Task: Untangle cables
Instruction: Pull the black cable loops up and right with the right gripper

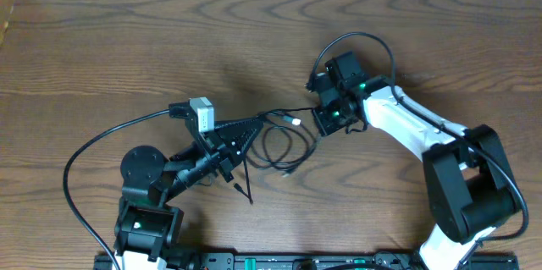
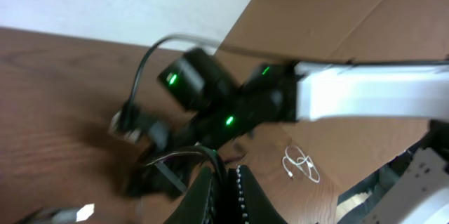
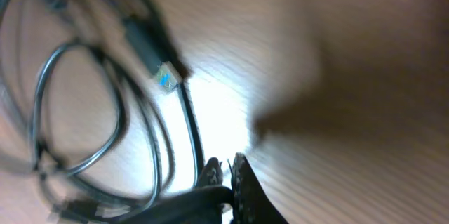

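The cables lie as a loose bundle mid-table, between the two arms. The black cable [image 1: 273,145] forms loops, and one stray end [image 1: 246,192] trails toward the front. A light plug [image 1: 295,122] shows at the top of the loops. My left gripper [image 1: 257,123] reaches in from the left, shut on a black strand [image 2: 210,155] that runs between its fingers [image 2: 247,194]. My right gripper [image 1: 319,120] is at the bundle's right edge, its jaws [image 3: 228,164] shut with a black strand [image 3: 191,129] at them. The loops [image 3: 105,147] and plug [image 3: 167,78] lie just ahead of it. A small white cord [image 2: 302,164] lies beyond the right arm in the left wrist view.
The right arm's white link [image 1: 406,126] slants from the lower right to the bundle. The left arm's base [image 1: 144,219] sits at the front left, with its thick black wire [image 1: 80,156] arcing out to the left. Bare wooden table [image 1: 169,41] stretches behind the arms.
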Available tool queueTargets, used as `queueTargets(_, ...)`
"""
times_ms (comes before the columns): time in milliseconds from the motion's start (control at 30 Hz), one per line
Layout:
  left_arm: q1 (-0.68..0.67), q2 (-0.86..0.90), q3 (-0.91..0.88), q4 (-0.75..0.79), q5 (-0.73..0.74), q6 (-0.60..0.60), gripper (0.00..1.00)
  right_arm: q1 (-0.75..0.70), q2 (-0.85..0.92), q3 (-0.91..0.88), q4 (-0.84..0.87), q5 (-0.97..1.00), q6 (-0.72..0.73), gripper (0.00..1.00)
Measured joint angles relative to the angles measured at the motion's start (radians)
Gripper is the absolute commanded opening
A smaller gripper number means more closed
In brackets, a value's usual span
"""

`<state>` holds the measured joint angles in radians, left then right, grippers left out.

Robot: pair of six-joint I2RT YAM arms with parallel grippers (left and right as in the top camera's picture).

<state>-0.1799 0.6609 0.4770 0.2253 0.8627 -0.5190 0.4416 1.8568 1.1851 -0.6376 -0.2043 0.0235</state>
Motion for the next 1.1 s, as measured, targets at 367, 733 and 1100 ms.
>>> queueTargets(367,0.000,0.114,0.000,-0.090,0.000,0.055,0.17,-0.040,-0.043,0.395,-0.438,0.504,0.128,0.01)
queueTargets(733,-0.001,0.325,0.000,-0.068,0.000,0.108,0.22,-0.047,-0.045,0.835,-0.660,0.578,0.148,0.01)
queueTargets(1100,-0.097,0.488,0.000,0.130,0.000,0.161,0.26,-0.047,-0.047,1.205,-0.852,0.633,0.152,0.01)
